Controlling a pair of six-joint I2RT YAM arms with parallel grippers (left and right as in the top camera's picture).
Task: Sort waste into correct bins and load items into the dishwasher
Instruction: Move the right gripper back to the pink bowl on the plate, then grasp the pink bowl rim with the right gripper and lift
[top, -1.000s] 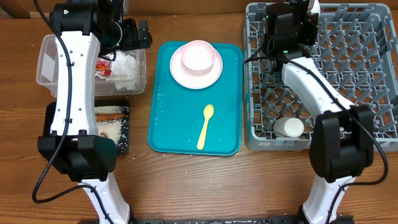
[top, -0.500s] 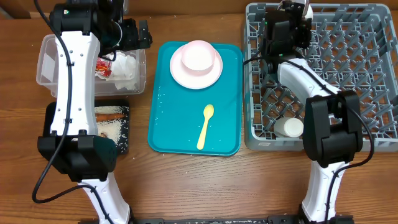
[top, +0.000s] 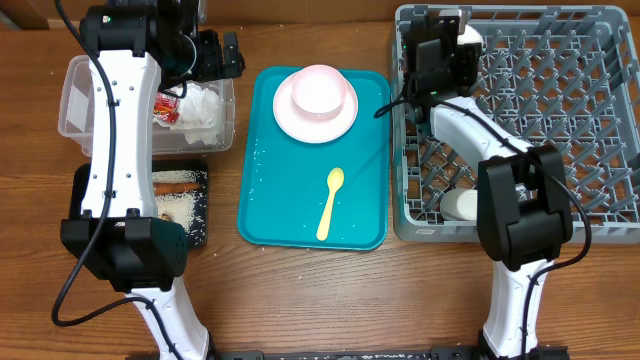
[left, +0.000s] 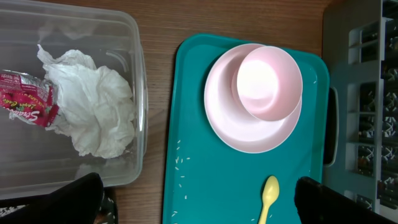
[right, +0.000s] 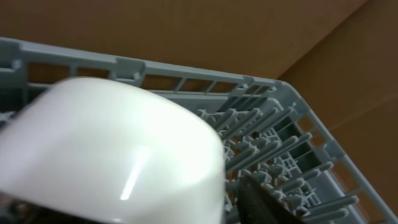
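Seat the bowl (right: 112, 149) firmly between the rack (top: 560, 100) pegs before retracting; right pincer (top: 458, 36) state cannot be told; left pincer (left: 202, 202) released, empty.

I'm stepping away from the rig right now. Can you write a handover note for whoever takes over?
Left gripper: open, empty, over the clear tub's right edge beside the teal tray.
Right gripper: at the dish rack's back left corner, by a white bowl; can't tell whether it grips it.
Done: napkin and wrapper in the clear tub; rice and a brownish scrap on the black tray; cup lying in the rack, front left.
Left: plate, second bowl on it, and yellow spoon, all on the teal tray, go to the rack.
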